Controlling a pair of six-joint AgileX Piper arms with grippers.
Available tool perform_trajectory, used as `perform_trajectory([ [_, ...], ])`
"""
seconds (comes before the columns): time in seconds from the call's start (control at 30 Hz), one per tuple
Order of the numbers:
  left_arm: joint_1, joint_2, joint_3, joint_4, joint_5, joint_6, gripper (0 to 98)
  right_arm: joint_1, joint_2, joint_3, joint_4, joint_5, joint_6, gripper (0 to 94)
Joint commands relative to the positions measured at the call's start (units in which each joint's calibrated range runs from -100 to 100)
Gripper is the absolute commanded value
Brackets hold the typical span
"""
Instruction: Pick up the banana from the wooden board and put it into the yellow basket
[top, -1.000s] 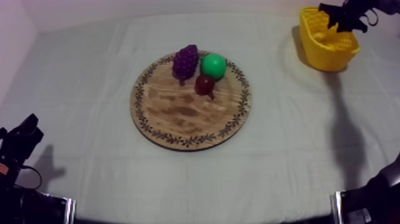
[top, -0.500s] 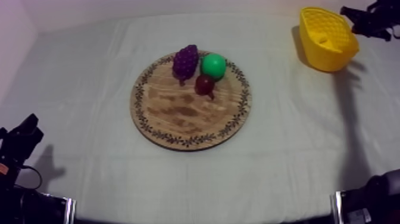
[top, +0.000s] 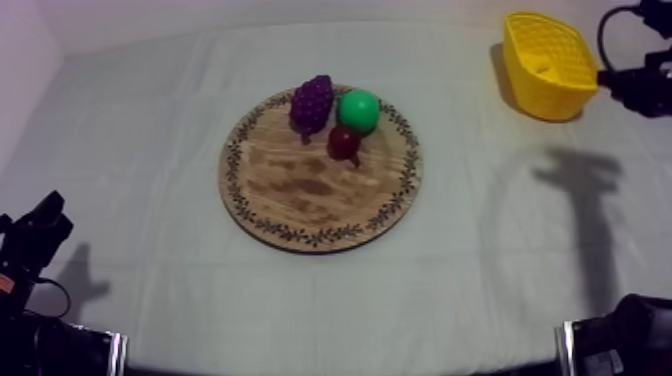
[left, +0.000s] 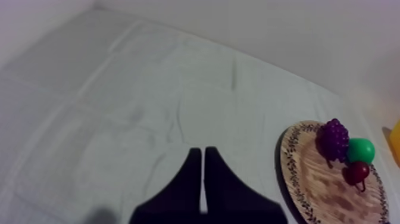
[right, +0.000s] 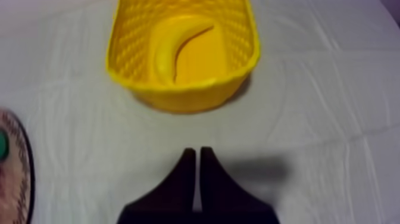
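Observation:
The banana (right: 169, 50) lies inside the yellow basket (right: 181, 89), curved along its floor. My right gripper (right: 197, 156) is shut on nothing, its fingers a narrow wedge over the cloth a short way back from the basket. From above, that gripper (top: 604, 79) hangs just right of the basket (top: 548, 68) at the table's far right. The round wooden board (top: 300, 200) in the middle carries a bunch of grapes (top: 311, 103), a green ball (top: 359, 110) and a small red fruit (top: 344, 142). My left gripper (left: 203, 159) is shut and empty, low at the left (top: 52, 210).
From the left wrist, the board (left: 315, 184) with grapes (left: 334, 137), green ball (left: 360, 150) and small red fruit (left: 358, 173) lies beyond bare cloth. The right arm's shadow (top: 580, 180) falls on the cloth in front of the basket.
My right gripper has drawn back from over the basket, moving right and toward the near side. Its shadow has slid along the cloth with it. The left arm has stayed still.

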Motion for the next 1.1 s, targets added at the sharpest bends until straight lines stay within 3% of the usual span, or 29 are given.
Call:
perform_trajectory([
  [0.0, 0.02, -0.03, 0.03, -0.01, 0.01, -0.01, 0.1, -0.59, -9.91, 10.18, 0.14, -0.36, 0.55, 0.5],
  [0.27, 0.02, -0.03, 0.03, -0.01, 0.01, -0.01, 0.1, -4.08, -28.01, 26.89, 3.03, 0.44, -0.69, 0.5],
  [0.4, 0.02, -0.03, 0.03, -0.01, 0.01, -0.01, 0.1, -5.51, -37.37, 32.32, 4.20, 4.84, -1.02, 0.5],
  [0.8, 0.02, -0.03, 0.03, -0.01, 0.01, -0.01, 0.1, -8.28, -58.58, 37.06, 5.60, 19.43, -2.36, 0.5],
  [1.07, 0.02, -0.03, 0.03, -0.01, 0.01, -0.01, 0.1, -7.98, -68.62, 38.08, 5.82, 22.21, -3.53, 0.5],
])
